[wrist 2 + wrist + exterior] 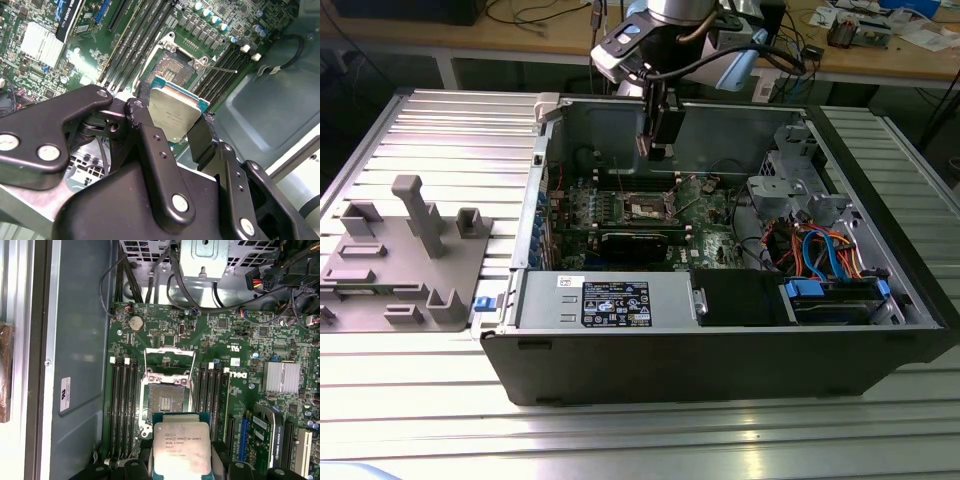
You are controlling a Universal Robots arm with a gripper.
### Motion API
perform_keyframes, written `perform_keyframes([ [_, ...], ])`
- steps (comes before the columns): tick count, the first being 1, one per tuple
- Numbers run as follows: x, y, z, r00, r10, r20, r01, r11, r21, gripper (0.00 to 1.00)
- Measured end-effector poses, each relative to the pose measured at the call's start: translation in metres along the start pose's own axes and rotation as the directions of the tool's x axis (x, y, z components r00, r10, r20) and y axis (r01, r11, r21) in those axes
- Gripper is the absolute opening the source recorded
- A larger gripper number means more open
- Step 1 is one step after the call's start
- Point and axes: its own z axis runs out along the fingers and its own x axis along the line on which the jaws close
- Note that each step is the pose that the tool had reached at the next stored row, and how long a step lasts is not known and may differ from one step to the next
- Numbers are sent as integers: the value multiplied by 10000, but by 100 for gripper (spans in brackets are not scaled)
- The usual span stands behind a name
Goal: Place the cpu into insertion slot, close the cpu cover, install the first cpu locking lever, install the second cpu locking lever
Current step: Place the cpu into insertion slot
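Step one in hand: cpu [181, 452] is clamped flat in gripper [655, 140], upper centre of exterior view, held clear above the uncovered insertion slot [167, 402], cpu cover [169, 351] raised; square alignment judged needed for seating.

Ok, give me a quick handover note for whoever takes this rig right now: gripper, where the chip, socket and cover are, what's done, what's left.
The gripper is shut on the cpu, holding it by its edges inside the open computer case.
The insertion slot is empty, its contact field bare. The cpu hangs above the motherboard beside the slot, not seated.
The cpu cover is swung open, off the slot.
A thin wire lever juts out free next to the slot.
Done: cpu picked up and brought over the board.
Left: seating the cpu, closing the cover, both locking levers.
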Motion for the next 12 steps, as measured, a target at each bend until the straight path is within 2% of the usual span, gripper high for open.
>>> perform_keyframes([
  [12,22,11,45,10000,1,1,-1,10000,0,54],
])
